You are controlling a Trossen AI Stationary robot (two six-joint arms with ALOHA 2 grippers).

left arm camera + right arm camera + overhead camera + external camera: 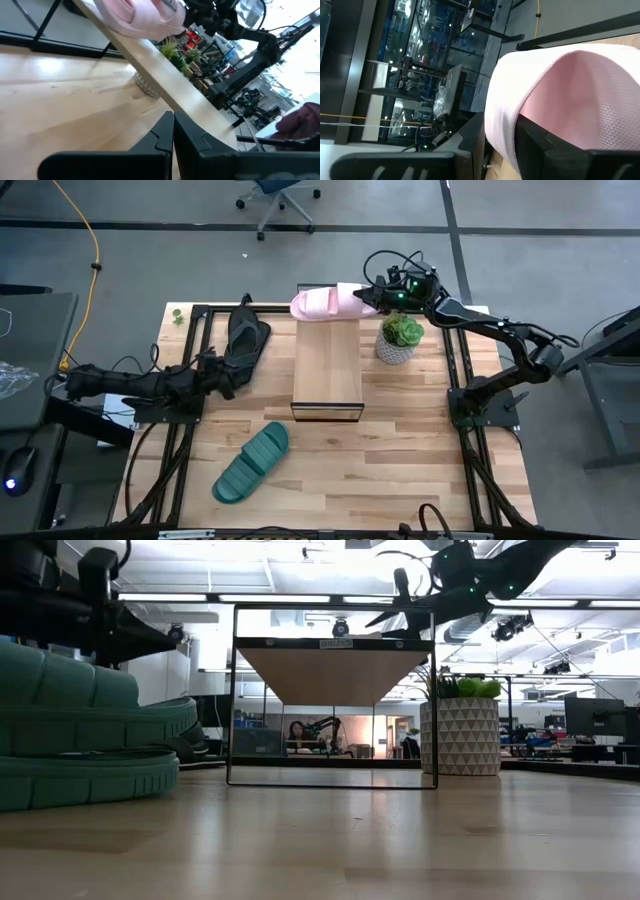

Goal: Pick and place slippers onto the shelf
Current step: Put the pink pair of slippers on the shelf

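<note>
The pale pink slide (322,303) lies across the far end of the shelf's plank top (327,370), also seen in the left wrist view (140,17). My right gripper (372,294) is shut on its right end. The black flip-flop (245,338) lies flat near the table's far left. My left gripper (231,378) hovers just near of it, fingers shut (173,131), touching nothing. The dark teal ribbed slide (252,462) lies sole down on the near left of the table, and looms large in the low view (80,730). My right gripper (505,145) holds the pink slide by the edge of its upper band (545,85) at the slide's right end. One finger (555,150) lies against the band's inner side and the other outside it. The fingers come level from the table's right. The slide sits on the shelf's far end.
A green plant in a white patterned pot (400,337) stands right of the shelf, under my right arm, also visible in the low view (465,735). Black frame rails (465,410) run along the table's left and right sides. Bare wood lies near of the shelf.
</note>
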